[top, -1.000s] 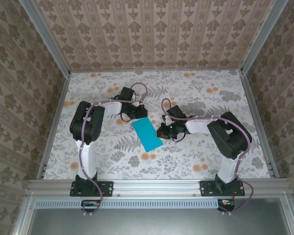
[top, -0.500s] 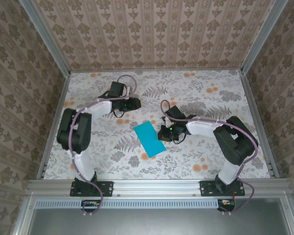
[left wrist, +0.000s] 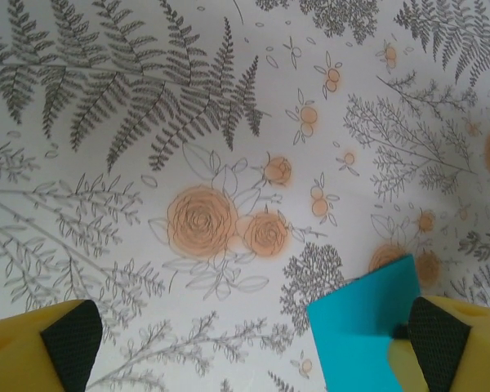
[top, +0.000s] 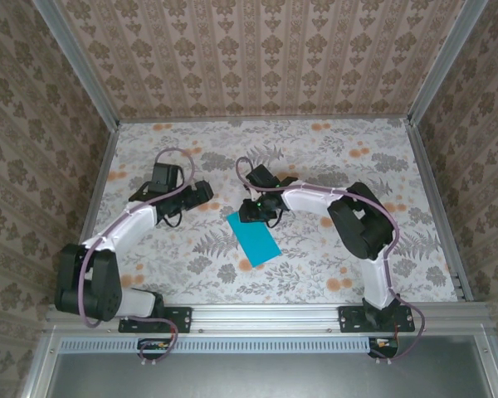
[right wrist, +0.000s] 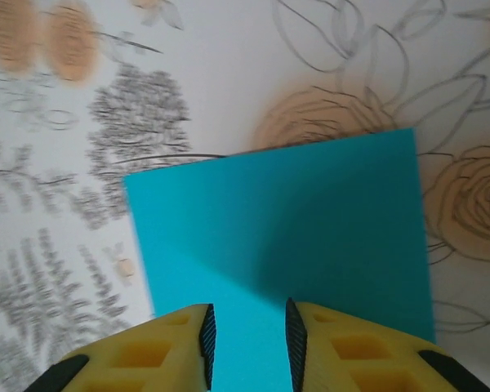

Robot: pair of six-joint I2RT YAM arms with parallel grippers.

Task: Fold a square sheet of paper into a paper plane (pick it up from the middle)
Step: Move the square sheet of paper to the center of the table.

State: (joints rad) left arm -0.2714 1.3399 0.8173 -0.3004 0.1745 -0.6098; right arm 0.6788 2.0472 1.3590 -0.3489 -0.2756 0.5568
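Left gripper (left wrist: 253,355) is held spread wide. Right gripper (right wrist: 247,336) is held narrowly parted, its arm (top: 315,197) stretched leftward.

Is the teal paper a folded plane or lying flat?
Flat: the thin teal-blue paper sheet lies as a plain rectangle on the floral table; no pointed nose.

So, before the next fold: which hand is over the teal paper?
The right hand, narrowly open above the far edge of the sheet; the left hand stands wide open beside its corner.
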